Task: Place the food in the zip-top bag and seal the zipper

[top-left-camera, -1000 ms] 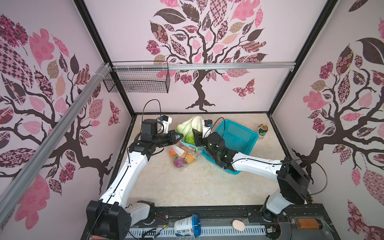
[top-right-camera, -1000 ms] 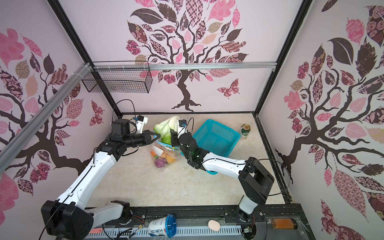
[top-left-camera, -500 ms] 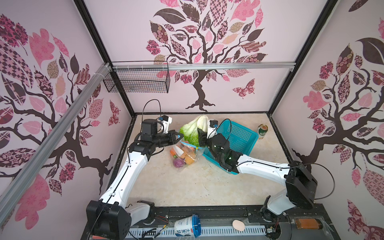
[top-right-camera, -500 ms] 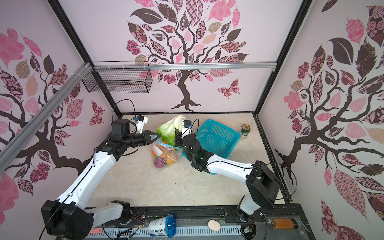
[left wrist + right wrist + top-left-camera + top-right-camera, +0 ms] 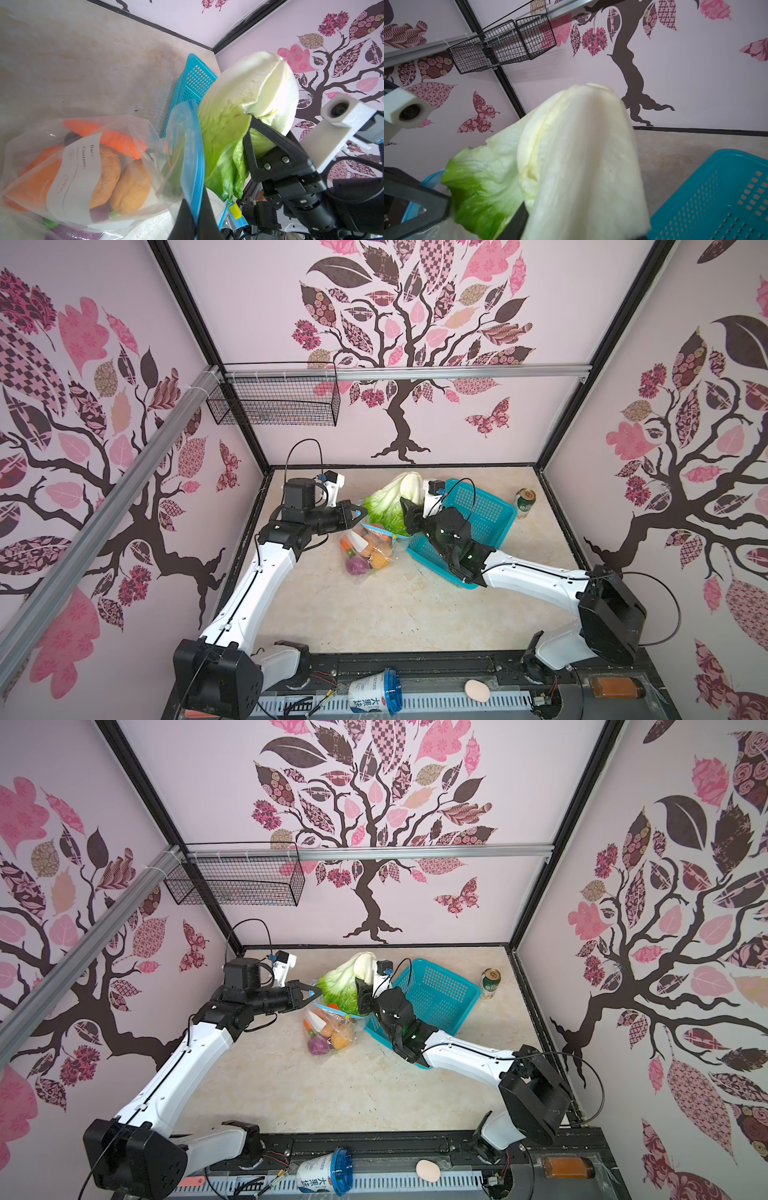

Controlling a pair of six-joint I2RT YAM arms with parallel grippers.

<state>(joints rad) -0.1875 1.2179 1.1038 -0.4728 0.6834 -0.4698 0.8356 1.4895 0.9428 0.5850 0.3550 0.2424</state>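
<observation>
While the cabbage [image 5: 388,501] hangs at the mouth of the zip-top bag [image 5: 371,551]: the job is partly done.
Bag: hangs from the left gripper with carrot [image 5: 116,135], potatoes [image 5: 128,187] and onion [image 5: 356,565] inside.
Left fingers [image 5: 207,218]: pinched shut on the blue zipper [image 5: 194,158], lifting one lip.
Right fingers [image 5: 276,164]: squeezing the cabbage.
Left to do: push the cabbage in, then slide the zipper shut.

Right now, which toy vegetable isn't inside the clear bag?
The big green-white cabbage, gripped by the right gripper at the bag mouth. The carrot, potatoes and purple onion lie inside.
</observation>
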